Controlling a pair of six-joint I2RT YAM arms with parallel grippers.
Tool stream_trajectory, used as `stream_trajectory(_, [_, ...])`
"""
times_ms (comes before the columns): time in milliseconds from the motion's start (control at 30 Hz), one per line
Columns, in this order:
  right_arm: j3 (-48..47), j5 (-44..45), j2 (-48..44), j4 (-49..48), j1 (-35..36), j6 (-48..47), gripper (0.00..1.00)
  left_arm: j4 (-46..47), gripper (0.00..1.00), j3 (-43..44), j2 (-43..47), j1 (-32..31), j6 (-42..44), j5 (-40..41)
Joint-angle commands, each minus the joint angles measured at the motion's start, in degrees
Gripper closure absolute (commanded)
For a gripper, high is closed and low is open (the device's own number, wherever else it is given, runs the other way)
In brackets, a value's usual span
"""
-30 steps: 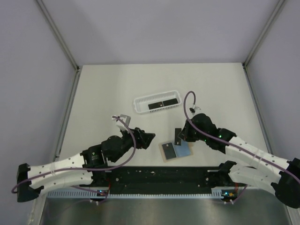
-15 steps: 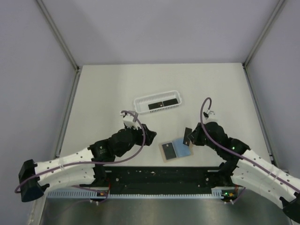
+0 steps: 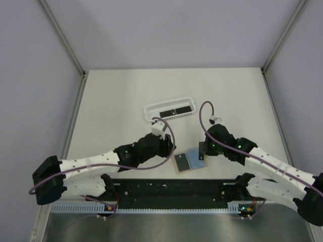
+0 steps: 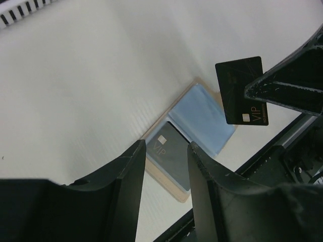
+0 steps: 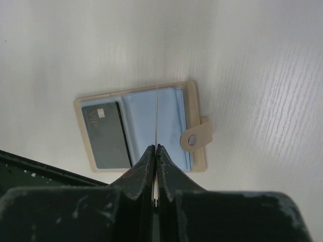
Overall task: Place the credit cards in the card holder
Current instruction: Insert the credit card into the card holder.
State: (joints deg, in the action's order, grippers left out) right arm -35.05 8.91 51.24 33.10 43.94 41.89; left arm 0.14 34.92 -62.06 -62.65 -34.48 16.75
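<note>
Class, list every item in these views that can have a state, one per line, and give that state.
Tan squarish card holder: lying open, blue pockets up.
First black flat card: sitting in the holder.
Second black flat card: held on edge above the holder.
White perforated plastic basket: holding two black cards.
Left gripper: jaws apart, empty.
Right gripper: jaws shut on the second card.

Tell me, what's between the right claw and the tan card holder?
A thin black rectangular credit card, pinched in the right claw, edge-on over the flat tan card holder; right wrist view shows it.
</note>
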Motion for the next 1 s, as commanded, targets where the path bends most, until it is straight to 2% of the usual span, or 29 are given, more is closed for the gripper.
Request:
stream_trajectory(0, [-3.8,-0.6,3.3,3.4,-0.4,-3.2,1.0,6.9,0.59,3.0,-5.1,0.1,2.1,-7.4])
stream_trajectory(100, [-3.7,-0.8,3.5,3.4,-0.4,-4.8,1.0,8.2,0.66,3.7,-8.6,-0.3,1.4,-9.0])
stream_trajectory(333, [-3.8,2.3,2.9,5.2,-0.4,-7.3,1.0,13.2,0.7,3.5,-12.6,-1.5,1.3,-10.0])
stream_trajectory(667, [-4.9,-0.5,11.8,6.4,-2.6,-6.2,1.0,21.6,0.71,7.8,-22.9,-2.8,1.9,-11.4])
stream_trajectory(967, [-3.5,-3.9,11.5,6.5,-4.1,-4.4,1.0,24.0,0.73,11.2,-32.1,-4.4,0.5,-14.1])
